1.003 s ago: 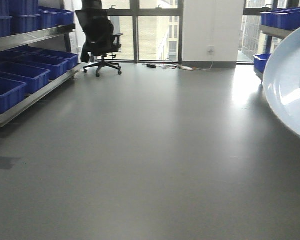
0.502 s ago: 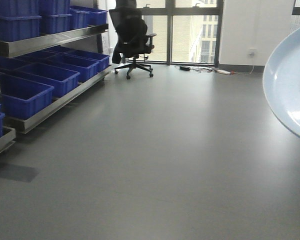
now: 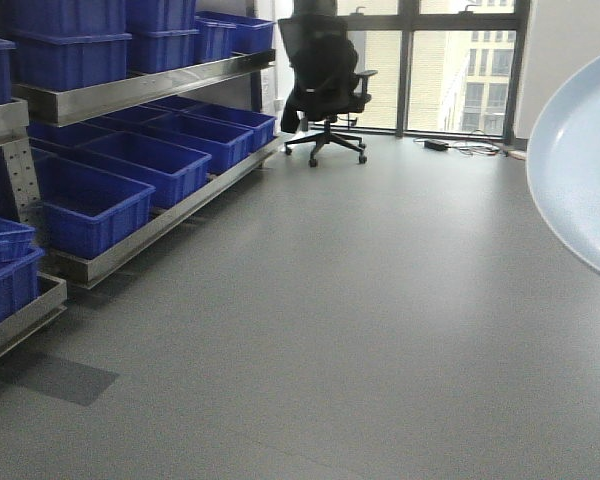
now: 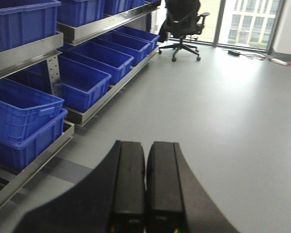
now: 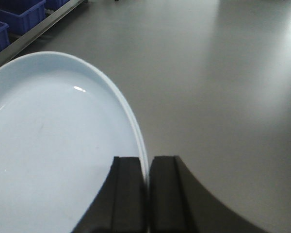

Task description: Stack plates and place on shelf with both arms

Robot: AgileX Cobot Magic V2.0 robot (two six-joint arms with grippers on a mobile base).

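The pale bluish-white plates (image 5: 48, 145) fill the left of the right wrist view. My right gripper (image 5: 148, 167) is shut on their rim, one finger on each side, and holds them in the air above the grey floor. Two thin rim edges show at the grip, so the plates look stacked. The plates' edge also shows at the right side of the front view (image 3: 580, 160). My left gripper (image 4: 145, 155) is shut and empty, held above the floor next to the shelf (image 4: 106, 24).
A metal shelf rack (image 3: 130, 90) with several blue bins (image 3: 90, 205) runs along the left. A black office chair (image 3: 325, 85) stands by the windows at the back. Cables (image 3: 470, 148) lie on the floor near the window. Grey floor stretches ahead.
The view has swung left: the shelf rack and bins have come closer and larger, and the chair has shifted right. The plates stay at the right edge.
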